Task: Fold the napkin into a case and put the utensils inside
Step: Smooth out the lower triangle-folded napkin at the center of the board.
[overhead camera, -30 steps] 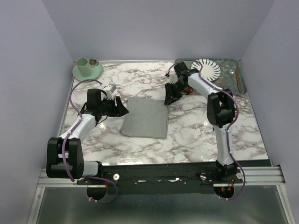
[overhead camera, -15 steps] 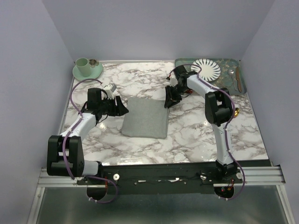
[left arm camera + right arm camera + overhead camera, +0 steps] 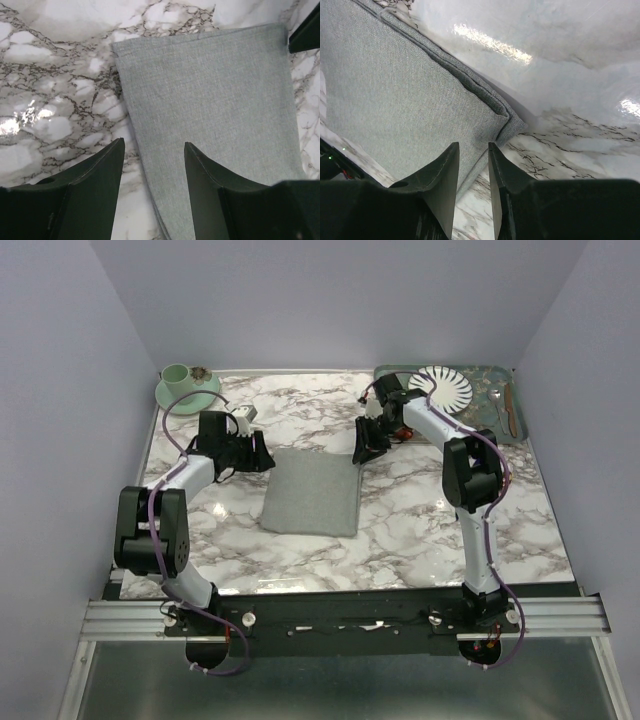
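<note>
The grey napkin (image 3: 312, 492) lies folded into a rectangle on the marble table, flat, with doubled edges. My left gripper (image 3: 262, 454) is at its far left corner. In the left wrist view that gripper (image 3: 153, 146) is open and straddles the left edge of the napkin (image 3: 215, 90), holding nothing. My right gripper (image 3: 360, 448) is at the far right corner. The right wrist view has its jaws (image 3: 473, 146) a narrow gap apart over the edge of the napkin (image 3: 395, 95), just behind the corner. The utensils (image 3: 503, 405) lie on the tray, small and hard to make out.
A green tray (image 3: 482, 380) sits at the far right corner with a white striped plate (image 3: 441, 388) on it. A green cup on a saucer (image 3: 185, 386) stands at the far left corner. Purple cables loop off both arms.
My left arm has swung its elbow in and carried the gripper a little farther back, to the napkin's far left corner. The right gripper has hardly moved.
</note>
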{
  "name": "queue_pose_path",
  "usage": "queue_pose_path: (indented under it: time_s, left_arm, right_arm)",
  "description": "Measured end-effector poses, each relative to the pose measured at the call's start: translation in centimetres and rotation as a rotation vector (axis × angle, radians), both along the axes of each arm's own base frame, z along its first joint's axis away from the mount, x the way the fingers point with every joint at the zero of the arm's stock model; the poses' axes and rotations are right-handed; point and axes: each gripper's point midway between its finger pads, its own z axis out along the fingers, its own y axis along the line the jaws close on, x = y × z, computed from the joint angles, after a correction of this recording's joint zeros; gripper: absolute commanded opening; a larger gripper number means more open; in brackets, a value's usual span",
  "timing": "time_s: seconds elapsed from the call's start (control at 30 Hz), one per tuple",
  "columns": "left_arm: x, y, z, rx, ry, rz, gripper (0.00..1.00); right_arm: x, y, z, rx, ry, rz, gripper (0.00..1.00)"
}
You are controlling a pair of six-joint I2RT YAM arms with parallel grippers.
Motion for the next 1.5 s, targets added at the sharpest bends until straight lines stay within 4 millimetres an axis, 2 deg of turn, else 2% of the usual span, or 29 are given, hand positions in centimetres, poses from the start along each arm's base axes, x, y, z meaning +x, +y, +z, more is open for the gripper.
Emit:
queue_pose_path:
  time_s: [0.33,0.6,0.73,0.83,0.87,0.9,0.93,1.0,1.03,1.23,1.5]
  left_arm:
    - [3.2,-0.3,-3.5,0.062,0.066,-0.009,0.62]
    - [4.3,-0.7,-4.4,0.097,0.106,-0.005,0.59]
    - [4.8,-0.7,-4.6,0.101,0.121,0.0,0.52]
    - [5.0,-0.8,-5.0,0.1,0.136,0.0,0.48]
    - [5.1,-0.8,-5.1,0.1,0.138,-0.001,0.46]
    - [5.3,-1.0,-5.1,0.097,0.139,-0.001,0.44]
    - [5.3,-1.1,-5.1,0.094,0.14,-0.003,0.38]
    - [5.3,-1.3,-5.2,0.088,0.145,-0.009,0.33]
    - [5.3,-1.4,-5.2,0.086,0.148,-0.012,0.26]
    - [5.3,-1.9,-5.5,0.069,0.165,-0.026,0.03]
    - [4.6,-2.5,-4.6,0.031,0.164,-0.043,0.0]
  right_arm:
    - [0.1,-0.3,-1.3,-0.025,0.012,-0.009,0.41]
    - [0.2,-0.3,-1.6,-0.027,0.018,-0.017,0.24]
    - [0.2,-0.2,-1.6,-0.024,0.017,-0.016,0.15]
    - [0.2,-0.2,-1.5,-0.02,0.017,-0.014,0.14]
    - [0.2,-0.1,-1.5,-0.018,0.017,-0.014,0.07]
    - [0.2,-0.1,-1.5,-0.015,0.018,-0.013,0.06]
    - [0.2,0.0,-1.5,-0.013,0.018,-0.012,0.06]
    - [0.1,0.0,-1.4,-0.007,0.019,-0.009,0.01]
    - [0.1,0.1,-1.4,-0.005,0.02,-0.007,0.01]
    - [0.1,0.2,-1.3,0.006,0.02,-0.002,0.01]
    - [-0.7,0.1,-0.6,0.018,0.022,0.001,0.01]
